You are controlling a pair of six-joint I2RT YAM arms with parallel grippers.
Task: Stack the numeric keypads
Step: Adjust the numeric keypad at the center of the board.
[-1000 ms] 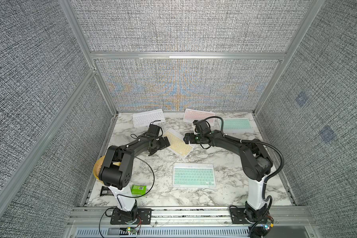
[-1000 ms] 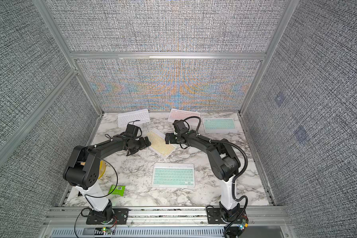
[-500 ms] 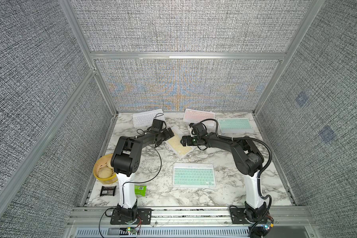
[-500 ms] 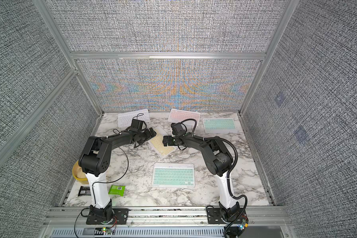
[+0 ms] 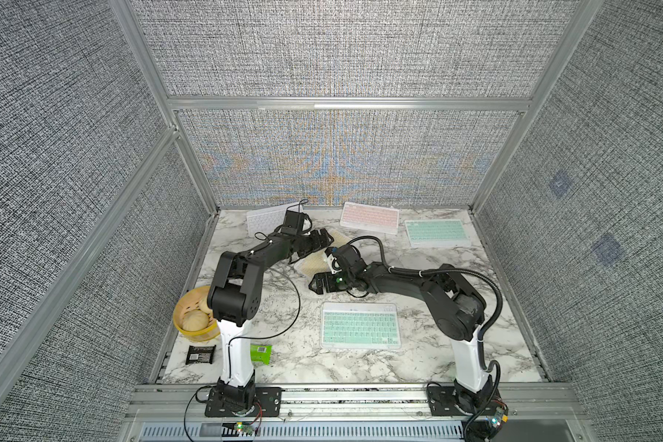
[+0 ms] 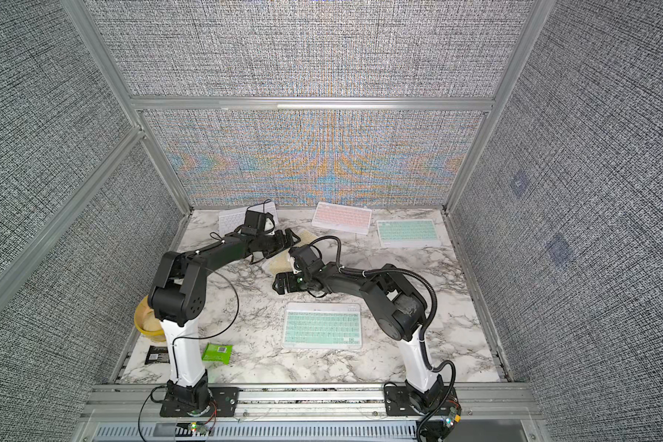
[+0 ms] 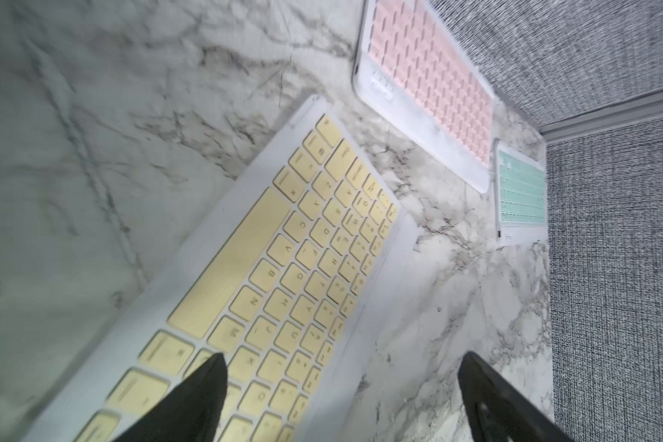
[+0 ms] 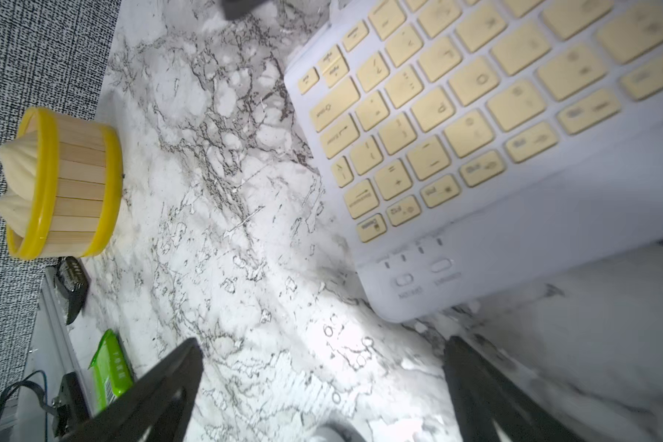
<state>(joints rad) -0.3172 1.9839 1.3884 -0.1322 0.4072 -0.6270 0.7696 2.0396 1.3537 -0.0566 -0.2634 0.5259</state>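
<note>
Five keyboards show in both top views: white back left, pink and mint at the back, another mint in front, and pale yellow at an angle mid-table, partly under the arms. My left gripper is open at the yellow keyboard; one finger hangs over its keys and the other is over marble. My right gripper is open over bare marble, just off a corner of the yellow keyboard. Neither gripper holds anything.
A round yellow bun basket stands at the left edge. In front of it lie a dark packet and a small green packet. Grey fabric walls close in the marble table on three sides.
My left gripper has moved back and to the right, over the yellow keyboard. My right gripper has slid left and toward the front, off that keyboard. Both stayed open.
</note>
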